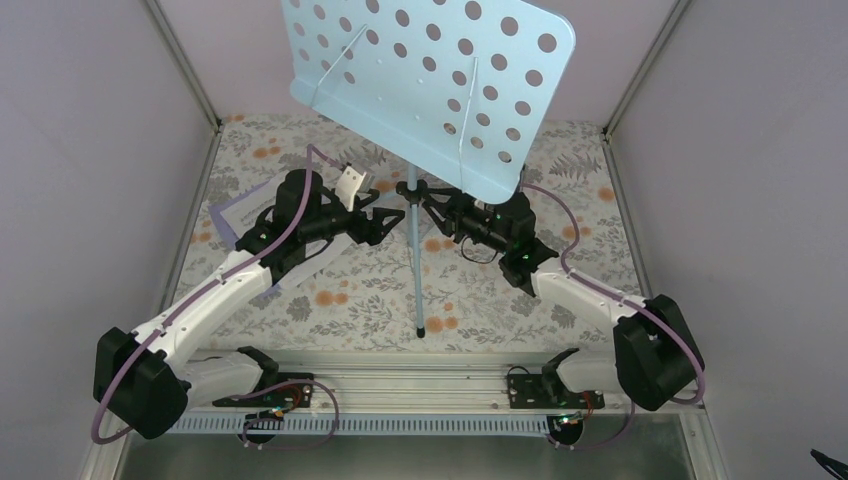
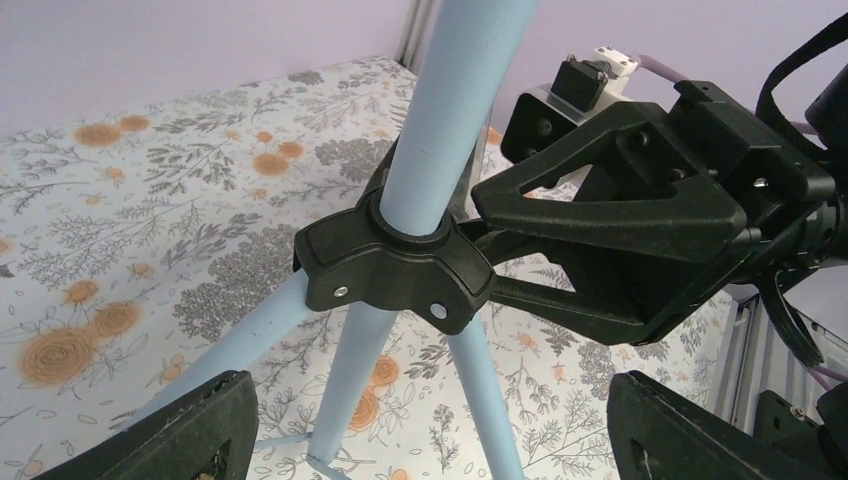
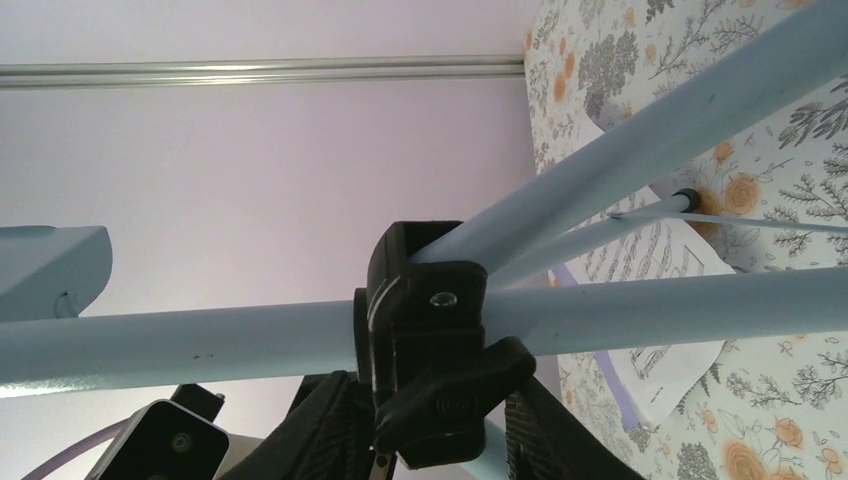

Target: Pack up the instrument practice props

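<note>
Lavender walls [image 1: 90, 150] and aluminium posts [image 1: 185, 65] box in your cell. A floral tablecloth [image 1: 330, 300] covers the table. The music stand [image 1: 430, 80] is upright mid-table, its light blue perforated desk tilted and its tripod legs spread on the cloth. Sheet-music pages [image 1: 228, 210] lie flat at left, partly under your left arm. Your left gripper [image 1: 390, 222] is spread wide with the pole just beyond its fingertips. Your right gripper [image 1: 432, 205] sits narrow around the black knob [image 3: 450, 405] at the tripod hub [image 2: 390, 265]; can't tell if it's pinching.
</note>
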